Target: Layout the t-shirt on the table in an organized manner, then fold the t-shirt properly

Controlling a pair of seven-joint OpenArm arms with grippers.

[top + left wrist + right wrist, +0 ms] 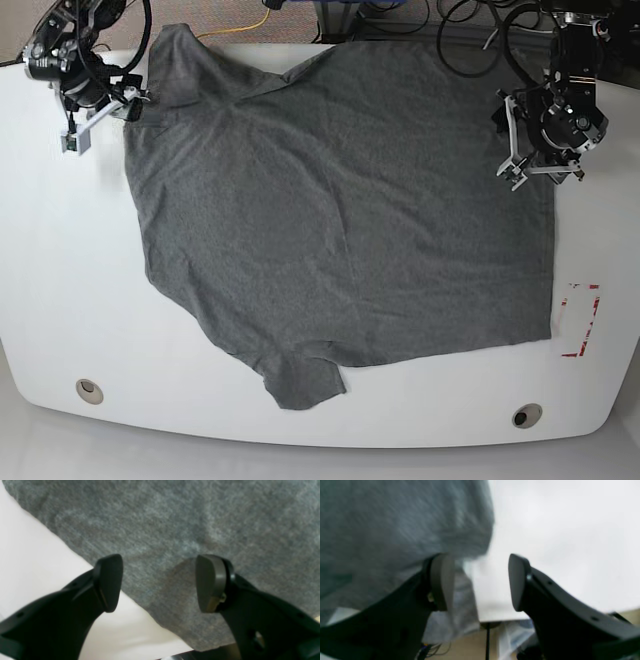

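Two grommet holes: one [89, 389] sits near the counter's front edge toward the base view's left, the other [526, 414] near the front edge toward its right, both on bare white surface clear of the t-shirt.
Counter: the glossy white counter [60, 300] carries the t-shirt and shows bare on either side of it and in front of it.
Red tape rectangle: the marking [580, 320] lies just beside the t-shirt's front corner on the base view's right, not covered by cloth.
T-shirt: the dark heather-grey t-shirt [340, 200] lies spread open over the middle and back of the counter, one sleeve pointing toward the front edge between the two grommet holes, the cloth mostly flat with shallow wrinkles.
Left end effector: the left end effector [540, 135] is at the t-shirt's edge on the base view's right, toward the back; in the left wrist view its fingers [110, 582] stand well apart above the cloth border, one over bare counter and one over grey fabric, nothing between them.
Right end effector: the right end effector [98, 105] is at the t-shirt's back corner on the base view's left, beside the bunched sleeve; in the blurred right wrist view its fingers [517, 582] are spread, one against the cloth, one over white counter.
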